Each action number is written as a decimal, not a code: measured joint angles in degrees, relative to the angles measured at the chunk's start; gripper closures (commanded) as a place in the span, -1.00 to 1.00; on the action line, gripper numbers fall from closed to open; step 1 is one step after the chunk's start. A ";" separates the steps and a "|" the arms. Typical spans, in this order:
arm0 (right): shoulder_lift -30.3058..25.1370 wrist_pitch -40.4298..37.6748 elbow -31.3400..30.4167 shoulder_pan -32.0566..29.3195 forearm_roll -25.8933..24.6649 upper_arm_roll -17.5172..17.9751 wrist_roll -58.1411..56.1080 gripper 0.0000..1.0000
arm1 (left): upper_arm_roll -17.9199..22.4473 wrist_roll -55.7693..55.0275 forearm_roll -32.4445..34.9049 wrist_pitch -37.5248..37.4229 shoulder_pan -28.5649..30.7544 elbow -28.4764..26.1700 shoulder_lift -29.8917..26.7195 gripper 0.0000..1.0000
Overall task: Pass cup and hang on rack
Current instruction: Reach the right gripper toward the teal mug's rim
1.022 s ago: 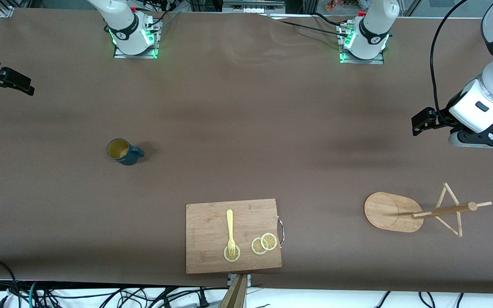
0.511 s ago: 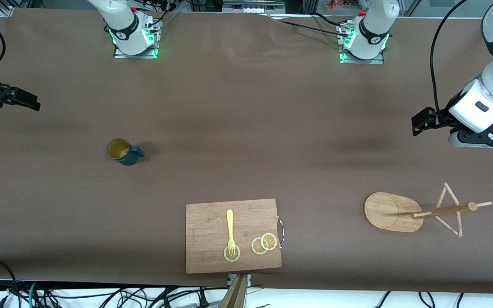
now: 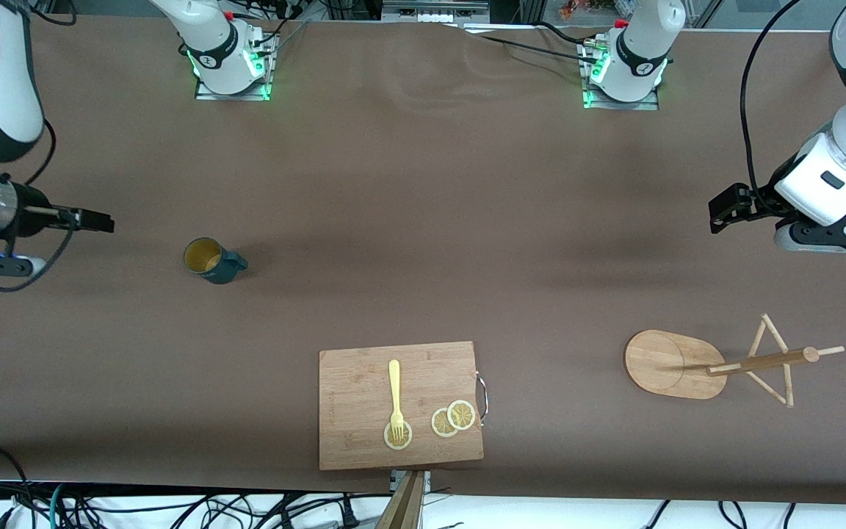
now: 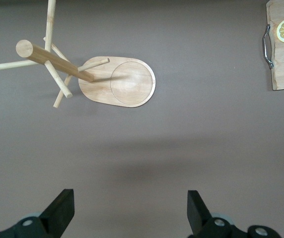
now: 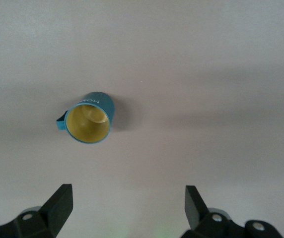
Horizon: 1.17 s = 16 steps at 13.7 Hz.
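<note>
we see the cup (image 3: pixel 211 260) standing upright on the brown table (image 3: pixel 408 220), toward the right arm's end, with its small handle pointing toward the middle of the table. the right gripper (image 3: pixel 92 220) is in the air near the cup, over bare table at that end, and it holds nothing. in the right wrist view the cup (image 5: pixel 88 118) shows its yellow inside, and the two fingers (image 5: pixel 57 208) stand wide apart with empty space between them.

the left gripper (image 3: pixel 724 209) waits over the table at the left arm's end, its jaws also spread wide and empty. the rack (image 3: pixel 717 364) stands near it, closer to the front camera, with its oval base flat on the table and its thin pegs spreading from the central post. in the left wrist view the rack (image 4: pixel 117 82) is in clear sight.

we think the grasp has not begun, so the risks are all ahead. the cup is small and its wall is smooth; if one finger meets it first, it may tip or slide away. a grip that covers the handle would make the hand-over and the hanging difficult, because the handle must go over a thin peg. a push on a peg could also tilt the rack. the cutting board (image 3: pixel 401 404) with a fork (image 3: pixel 395 393) and lemon slices (image 3: pixel 452 419) lies well apart from both.
</note>
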 measured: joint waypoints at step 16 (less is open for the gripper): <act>6.88 25.20 -18.02 2.99 0.52 0.91 7.78 -1.00 | 0.00 0.00 0.00 0.00 0.00 0.01 0.00 -1.00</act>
